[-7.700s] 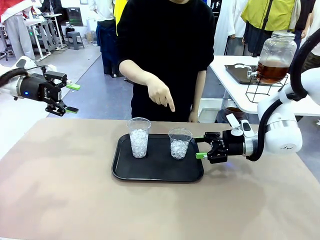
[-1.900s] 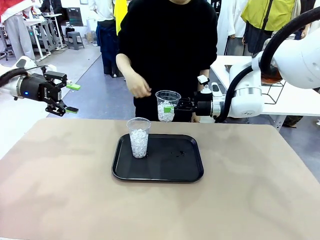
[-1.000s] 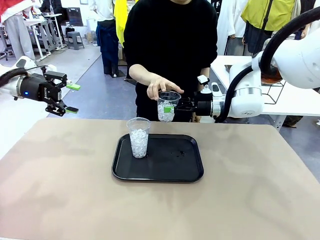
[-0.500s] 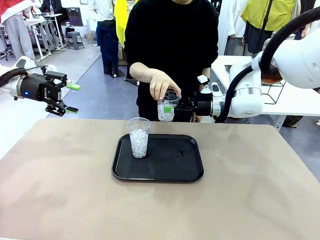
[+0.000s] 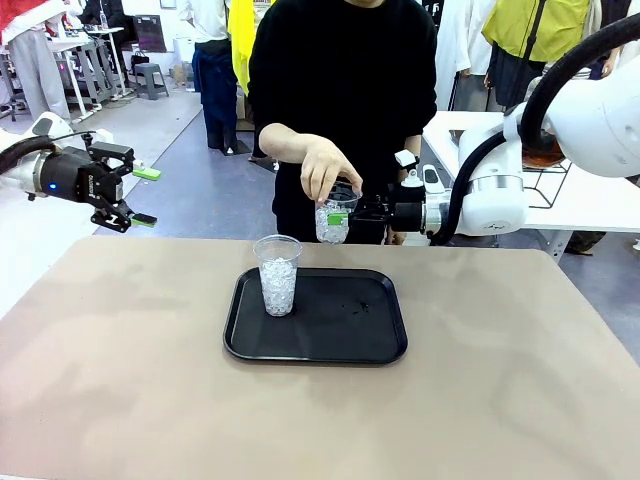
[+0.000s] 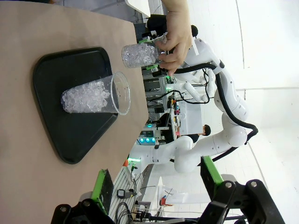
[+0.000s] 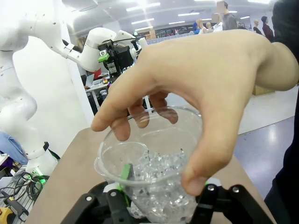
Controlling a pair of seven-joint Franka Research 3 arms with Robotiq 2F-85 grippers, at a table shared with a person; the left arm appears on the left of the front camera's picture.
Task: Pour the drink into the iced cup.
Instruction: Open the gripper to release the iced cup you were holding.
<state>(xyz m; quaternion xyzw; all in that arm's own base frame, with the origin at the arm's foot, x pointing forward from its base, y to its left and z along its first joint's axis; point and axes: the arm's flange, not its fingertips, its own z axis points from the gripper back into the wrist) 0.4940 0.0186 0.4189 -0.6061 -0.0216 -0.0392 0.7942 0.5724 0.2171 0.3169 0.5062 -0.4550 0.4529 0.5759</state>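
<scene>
The right gripper (image 5: 340, 215) was clamped on the upright iced cup (image 5: 331, 230), a person's hand (image 5: 325, 168) apparently gripping its rim from directly above, while the left gripper (image 5: 147, 197) hung open, well off.

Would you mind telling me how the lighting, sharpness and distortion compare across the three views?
Front view: even light, sharp, only a faint sheen on the tray. Left wrist view: rolled sideways, white background blown out, left pincer dark against it. Right wrist view: wide-angle closeness swells the hand over the cup; ceiling lights glare.
</scene>
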